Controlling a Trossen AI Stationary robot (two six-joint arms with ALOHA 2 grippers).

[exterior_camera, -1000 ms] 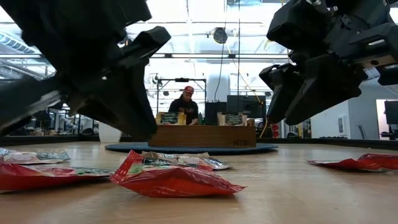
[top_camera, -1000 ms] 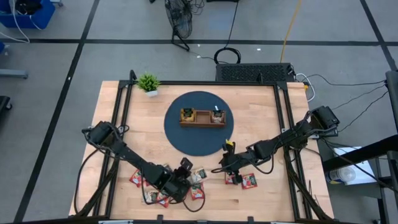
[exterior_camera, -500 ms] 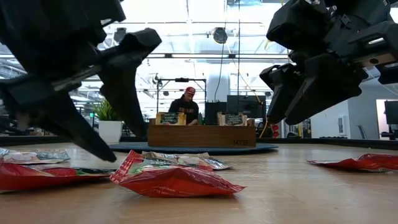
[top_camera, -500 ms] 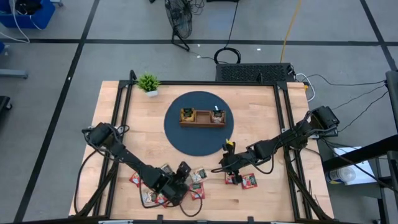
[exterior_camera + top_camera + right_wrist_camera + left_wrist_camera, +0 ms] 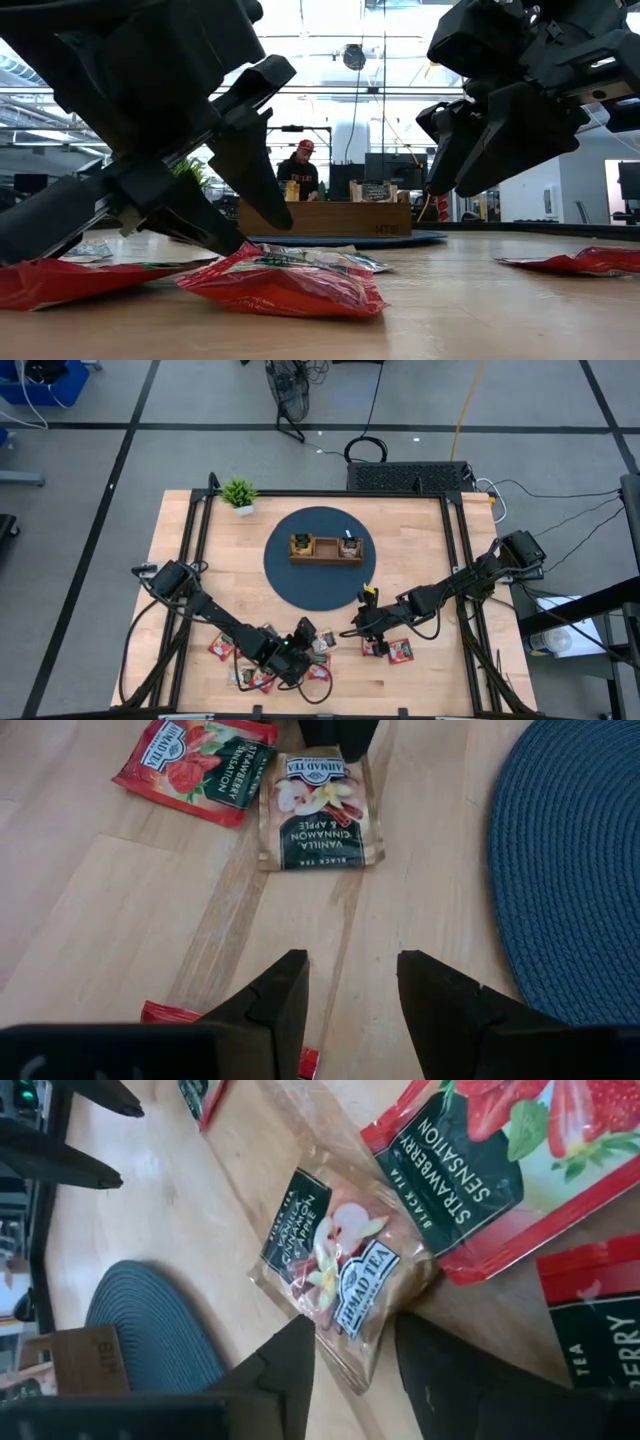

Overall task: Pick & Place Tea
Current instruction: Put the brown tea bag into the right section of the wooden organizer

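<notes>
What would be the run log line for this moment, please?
left gripper: open, at vanilla-cinnamon-apple sachet | right gripper: open, hovering, waiting | wooden tray: on blue mat

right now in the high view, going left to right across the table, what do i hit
small potted plant → left tool over the red tea sachets → wooden tray on the round blue mat → right tool → two red sachets

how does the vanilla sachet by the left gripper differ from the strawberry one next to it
The vanilla sachet is tan with apple and cinnamon art; the strawberry sachet is red with strawberries. The vanilla one lies just ahead of the left gripper; the strawberry one lies off to the side. Both lie flat and carry dark label panels.
</notes>
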